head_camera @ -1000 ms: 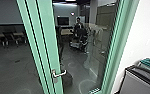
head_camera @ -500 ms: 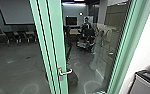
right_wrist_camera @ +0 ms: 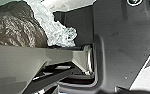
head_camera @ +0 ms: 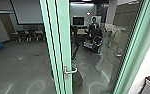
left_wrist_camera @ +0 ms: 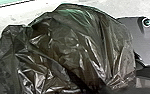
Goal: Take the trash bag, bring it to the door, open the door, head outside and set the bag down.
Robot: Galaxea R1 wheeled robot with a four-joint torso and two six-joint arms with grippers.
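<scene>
Here's the dark, crumpled trash bag (left_wrist_camera: 73,47), bulging close by the left gripper; whether that or the right gripper is open or closed, can't tell! Ahead of both, the green door (head_camera: 64,45); well beyond, a person (head_camera: 93,24).

It's an office mtg rm w/ chairs (head_camera: 21,35), proj screen (head_camera: 28,12) & TV (head_camera: 78,20)

A: Spot any words, labels or brand names?
B: Can't read a single one, in the head view or in either wrist view.
A: Make out any numbers or signs, then?
B: Can't read any of those either.
</scene>
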